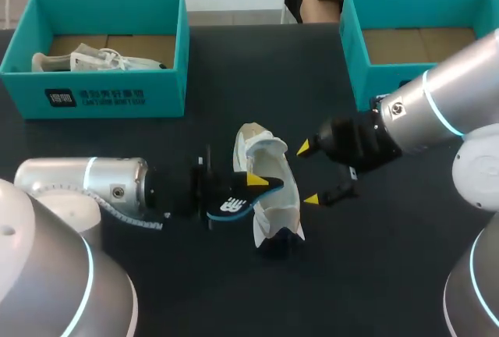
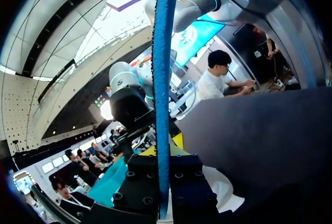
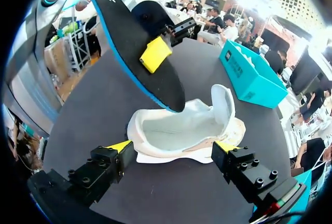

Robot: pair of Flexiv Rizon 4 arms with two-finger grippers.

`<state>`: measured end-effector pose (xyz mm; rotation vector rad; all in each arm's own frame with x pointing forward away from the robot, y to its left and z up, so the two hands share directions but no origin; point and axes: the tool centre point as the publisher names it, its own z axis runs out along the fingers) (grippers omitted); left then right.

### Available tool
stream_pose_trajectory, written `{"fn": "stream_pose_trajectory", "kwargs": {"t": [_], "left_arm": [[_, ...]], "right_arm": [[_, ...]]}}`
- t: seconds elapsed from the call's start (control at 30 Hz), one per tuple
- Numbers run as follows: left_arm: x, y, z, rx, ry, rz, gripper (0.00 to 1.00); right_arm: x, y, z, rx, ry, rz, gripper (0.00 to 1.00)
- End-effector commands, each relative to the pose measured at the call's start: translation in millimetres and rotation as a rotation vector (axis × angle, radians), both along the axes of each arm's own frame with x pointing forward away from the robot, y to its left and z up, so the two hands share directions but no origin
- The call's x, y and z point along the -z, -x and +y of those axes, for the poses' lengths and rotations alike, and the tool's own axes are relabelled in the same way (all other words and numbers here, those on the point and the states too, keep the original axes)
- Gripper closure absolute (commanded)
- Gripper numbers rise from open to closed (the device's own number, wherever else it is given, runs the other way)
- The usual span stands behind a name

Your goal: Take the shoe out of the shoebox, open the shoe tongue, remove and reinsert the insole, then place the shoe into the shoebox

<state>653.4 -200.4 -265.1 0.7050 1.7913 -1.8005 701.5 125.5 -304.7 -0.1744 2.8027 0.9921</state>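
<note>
A white shoe lies on the dark table, opening upward, also seen as the shoe. My left gripper is shut on a black insole with a blue edge, whose far end reaches over the shoe's opening. In the left wrist view the insole shows edge-on between the left gripper fingers. My right gripper stands open beside the shoe. In its own view the right gripper straddles the shoe, with the insole slanting down ahead.
A teal shoebox at the back left holds another white shoe. A second teal shoebox stands at the back right, its cardboard floor bare. One teal box shows beyond the shoe.
</note>
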Motion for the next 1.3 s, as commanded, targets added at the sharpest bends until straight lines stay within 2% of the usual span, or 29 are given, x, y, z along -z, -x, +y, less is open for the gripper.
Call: {"fn": "stream_pose_trajectory", "kwargs": {"t": [0.03, 0.07, 0.17, 0.2, 0.33, 0.6, 0.83, 1.03, 1.3], "left_arm": [[8.7, 2.3, -8.6, -0.003, 0.009, -0.004, 1.0], [9.4, 2.9, -10.1, -0.001, 0.008, -0.007, 1.0], [9.4, 3.6, -12.7, -0.001, 0.013, -0.016, 1.0], [9.1, 3.7, -13.3, -0.003, 0.014, -0.017, 1.0], [9.1, 3.9, -14.7, -0.004, 0.017, -0.02, 1.0], [9.0, 4.1, -15.3, -0.001, 0.019, -0.022, 1.0], [12.4, 2.6, -19.7, 0.002, 0.025, -0.016, 1.0], [24.3, -3.5, -24.2, -0.009, 0.032, 0.005, 1.0], [38.7, -23.0, -33.8, -0.054, 0.035, 0.005, 1.0]], "right_arm": [[0.8, 0.1, 1.3, 0.001, 0.002, -0.001, 0.0], [4.6, 0.4, 3.3, -0.016, 0.008, 0.037, 0.0], [7.4, -3.3, 3.9, 0.014, -0.021, -0.03, 0.0], [9.2, -4.7, 2.3, 0.016, 0.006, -0.018, 0.0], [20.1, -9.7, -6.6, 0.047, -0.007, -0.048, 0.0], [33.4, -23.8, -8.5, -0.032, 0.03, -0.06, 0.0], [35.6, -26.7, -9.2, -0.039, 0.091, -0.067, 0.0], [35.6, -26.7, -9.2, -0.039, 0.091, -0.067, 0.0], [35.6, -26.7, -9.2, -0.039, 0.091, -0.067, 0.0]]}}
